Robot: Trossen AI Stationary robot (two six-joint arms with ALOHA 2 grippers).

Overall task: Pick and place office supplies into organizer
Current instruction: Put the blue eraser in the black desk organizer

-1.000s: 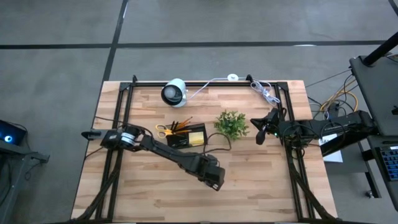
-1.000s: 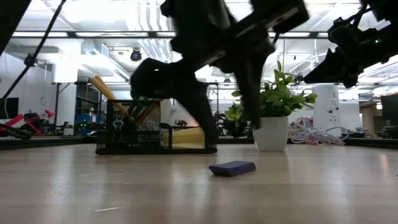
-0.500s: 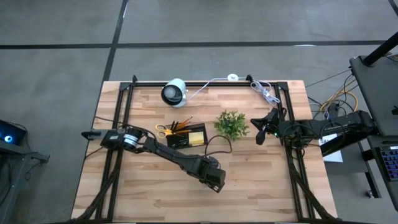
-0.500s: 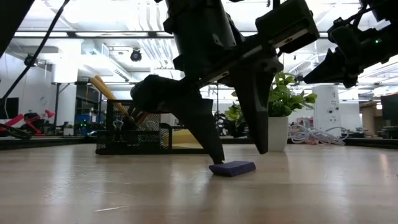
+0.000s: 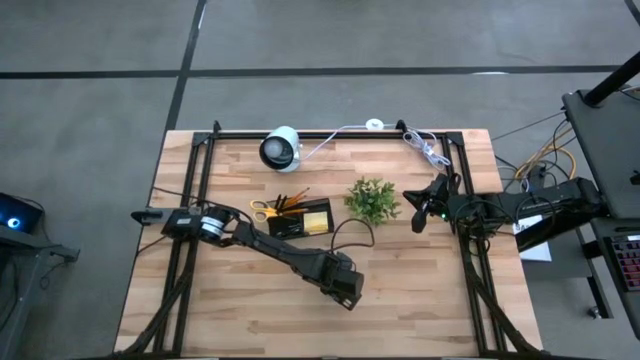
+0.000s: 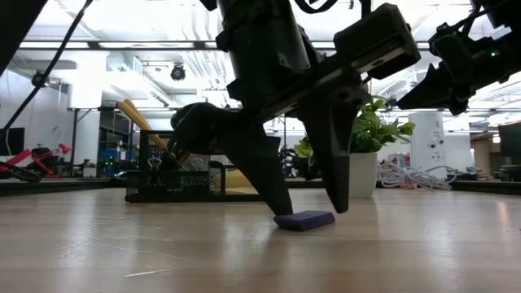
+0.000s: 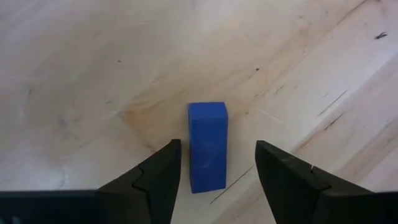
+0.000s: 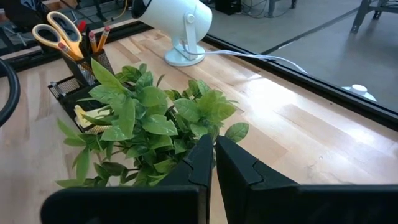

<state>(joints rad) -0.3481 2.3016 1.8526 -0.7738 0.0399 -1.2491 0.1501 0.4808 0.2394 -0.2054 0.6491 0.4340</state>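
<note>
A small blue piece (image 7: 207,146) lies flat on the wooden table near its middle, also visible in the low view (image 6: 304,220). My left gripper (image 7: 217,149) points steeply down over it, open, one finger on each side of the piece with a gap to each, tips just above the table (image 6: 303,199). In the high view the gripper (image 5: 345,290) hides the piece. The black organizer (image 5: 300,218) stands farther back, holding yellow-handled scissors (image 5: 263,209), orange pencils (image 5: 292,200) and a yellow sticky-note pad (image 5: 317,215). My right gripper (image 5: 418,222) waits shut at the table's right, above the table.
A small green potted plant (image 5: 372,198) stands right of the organizer, close in front of my right gripper (image 8: 214,146). A white round camera-like device (image 5: 280,148) and a white coiled cable (image 5: 425,148) sit at the far edge. Bare wood (image 5: 250,310) lies toward the near edge.
My left gripper has come down toward the blue piece, staying open; its fingers, earlier above the piece, now stand on either side of it close to the table. The blue piece has not moved.
</note>
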